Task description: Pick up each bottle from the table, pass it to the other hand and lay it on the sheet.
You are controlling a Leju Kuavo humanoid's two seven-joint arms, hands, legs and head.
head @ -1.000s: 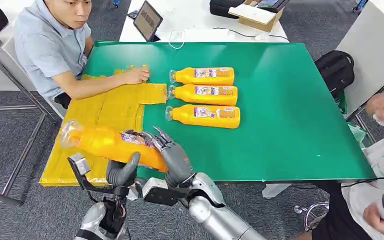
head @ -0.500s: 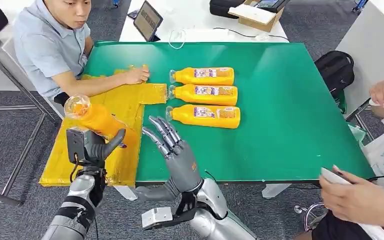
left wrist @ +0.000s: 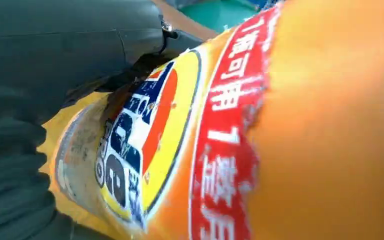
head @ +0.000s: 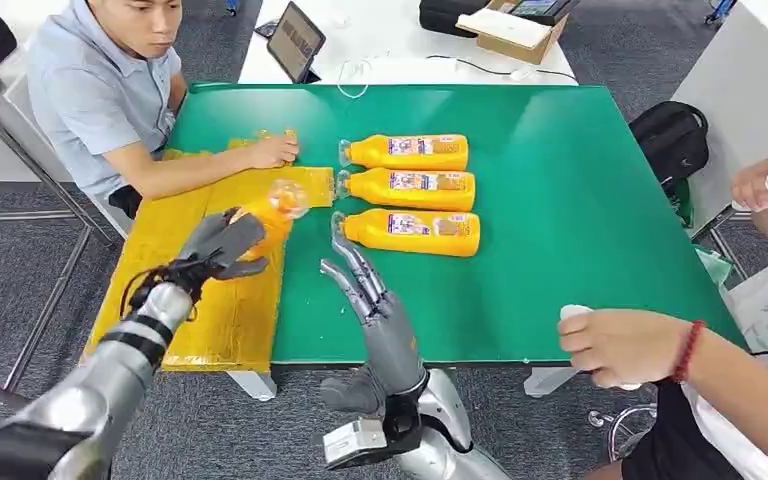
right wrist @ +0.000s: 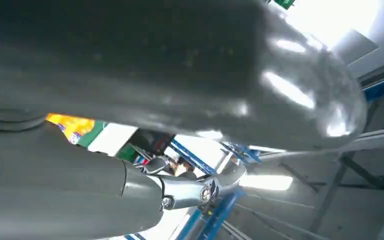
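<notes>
My left hand (head: 218, 244) grips an orange bottle (head: 268, 214) over the yellow sheet (head: 180, 290), with the clear cap end pointing toward the green table (head: 580, 200). The left wrist view is close on that bottle's (left wrist: 280, 130) blue, yellow and red label, with my dark fingers (left wrist: 45, 60) wrapped round it. My right hand (head: 375, 305) is raised above the table's near edge, fingers straight and apart, holding nothing. Three more orange bottles lie side by side on the table: far (head: 405, 152), middle (head: 410, 186) and near (head: 410, 231).
A person sits at the far left with a hand (head: 272, 151) resting on the sheet's far end. Another person's hand (head: 620, 345) holding something white reaches in over the table's near right corner. A tablet (head: 295, 40) and a box (head: 515, 30) sit on the white table behind.
My left hand has carried the bottle forward and down, over the sheet. My right hand has risen slightly, still with nothing in it. The person's hand at the right has moved in over the table corner.
</notes>
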